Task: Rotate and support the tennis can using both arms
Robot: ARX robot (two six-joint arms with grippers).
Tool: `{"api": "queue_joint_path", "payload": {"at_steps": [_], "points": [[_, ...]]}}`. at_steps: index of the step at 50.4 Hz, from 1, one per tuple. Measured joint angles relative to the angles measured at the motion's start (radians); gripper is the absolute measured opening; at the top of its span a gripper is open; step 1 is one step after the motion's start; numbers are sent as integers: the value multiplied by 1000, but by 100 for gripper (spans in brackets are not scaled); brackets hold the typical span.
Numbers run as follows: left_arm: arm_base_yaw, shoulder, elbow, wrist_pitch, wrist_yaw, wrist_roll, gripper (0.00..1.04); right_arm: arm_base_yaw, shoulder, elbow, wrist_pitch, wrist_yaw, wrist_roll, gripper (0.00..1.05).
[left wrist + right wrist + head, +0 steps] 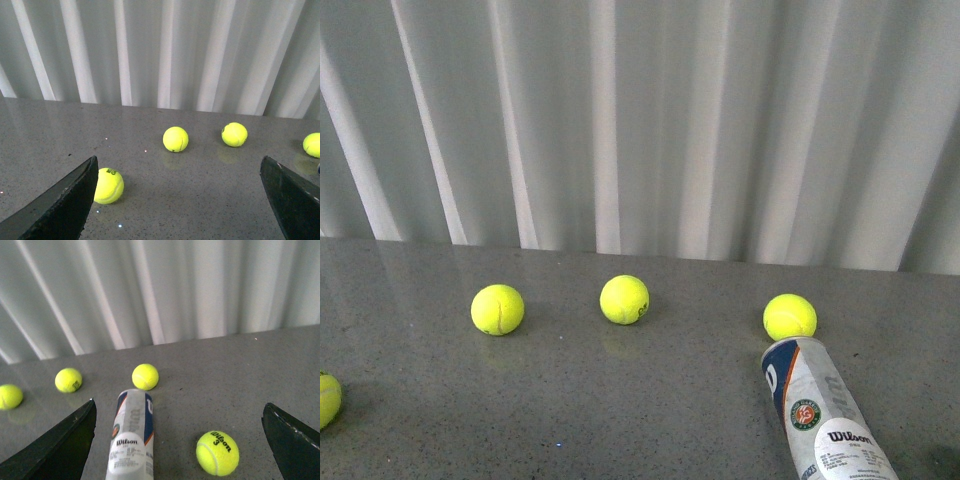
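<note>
The tennis can (pixel 820 415) lies on its side on the grey table at the front right, its far end near a tennis ball. Its navy-and-white Wilson label with a round emblem faces up. In the right wrist view the can (pixel 132 435) lies between the wide-open jaws, close to one finger (pixel 60 447). My right gripper (pixel 177 440) is open and empty above the table. My left gripper (pixel 180 200) is open and empty over the table, with a tennis ball near one finger. The can does not show in the left wrist view. Neither arm shows in the front view.
Yellow-green tennis balls lie on the table: one at left (pixel 497 309), one at centre (pixel 624 299), one by the can's far end (pixel 789 316), one at the left edge (pixel 328 400). Another ball (pixel 217 452) lies beside the can. White pleated curtain (pixel 640 120) behind.
</note>
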Motion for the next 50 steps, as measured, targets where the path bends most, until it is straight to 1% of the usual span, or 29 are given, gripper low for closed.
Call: {"api": "queue_joint_path", "payload": {"at_steps": [4, 7, 9, 12, 16, 23, 31, 44, 50], "points": [[0, 0, 0, -1, 0, 0, 98, 55, 338, 157, 30, 26, 8, 98], [0, 0, 0, -1, 0, 0, 98, 96, 601, 299, -82, -10, 29, 98], [0, 0, 0, -1, 0, 0, 98, 121, 755, 372, -142, -16, 37, 98], [0, 0, 0, -1, 0, 0, 98, 160, 961, 460, -158, -4, 36, 98], [0, 0, 0, -1, 0, 0, 98, 190, 1133, 554, -166, 1, 37, 98], [0, 0, 0, -1, 0, 0, 98, 209, 1263, 637, -178, -1, 37, 98], [0, 0, 0, -1, 0, 0, 98, 229, 1353, 682, -172, -15, 47, 98], [0, 0, 0, -1, 0, 0, 98, 268, 1490, 744, -138, -68, 61, 98], [0, 0, 0, -1, 0, 0, 98, 279, 1565, 802, -131, -68, 72, 98]]}}
